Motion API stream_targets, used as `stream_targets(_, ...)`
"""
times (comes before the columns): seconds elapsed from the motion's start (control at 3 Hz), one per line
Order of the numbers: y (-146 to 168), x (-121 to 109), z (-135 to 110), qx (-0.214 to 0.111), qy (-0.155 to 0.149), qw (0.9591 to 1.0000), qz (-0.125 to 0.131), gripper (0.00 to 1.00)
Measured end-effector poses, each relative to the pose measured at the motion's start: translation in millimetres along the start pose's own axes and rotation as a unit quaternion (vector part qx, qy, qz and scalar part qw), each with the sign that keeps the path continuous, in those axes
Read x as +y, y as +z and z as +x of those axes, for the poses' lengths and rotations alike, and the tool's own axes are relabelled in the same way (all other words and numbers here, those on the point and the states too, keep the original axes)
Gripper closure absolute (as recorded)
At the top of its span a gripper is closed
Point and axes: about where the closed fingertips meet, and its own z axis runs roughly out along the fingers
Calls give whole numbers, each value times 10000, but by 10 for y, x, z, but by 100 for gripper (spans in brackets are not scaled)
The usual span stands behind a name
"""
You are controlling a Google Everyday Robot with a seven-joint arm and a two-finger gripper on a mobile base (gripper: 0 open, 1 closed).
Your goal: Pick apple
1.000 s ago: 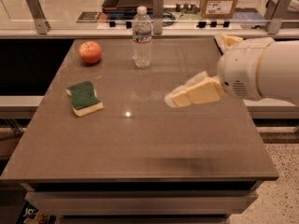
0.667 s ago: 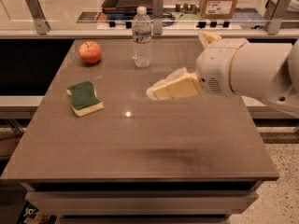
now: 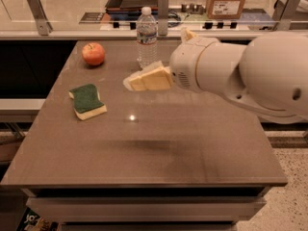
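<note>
The apple (image 3: 93, 53), small, round and red-orange, sits on the brown table (image 3: 159, 148) near its far left corner. My gripper (image 3: 137, 81) reaches in from the right above the table's middle, its cream fingers pointing left. It is well to the right of the apple and a little nearer the camera, just in front of the water bottle (image 3: 146, 36). Nothing is held in it.
A clear water bottle stands upright at the far middle of the table, right of the apple. A green and yellow sponge (image 3: 87, 100) lies at the left. My large white arm (image 3: 240, 73) covers the right side. A counter with boxes runs behind.
My gripper and arm have moved left across the table, toward the apple and the bottle. The apple, bottle and sponge have not moved.
</note>
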Motion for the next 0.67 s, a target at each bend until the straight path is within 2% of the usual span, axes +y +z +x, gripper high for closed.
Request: stream_targets(0.67,603,160,-97,-44,217,9994,-274,0)
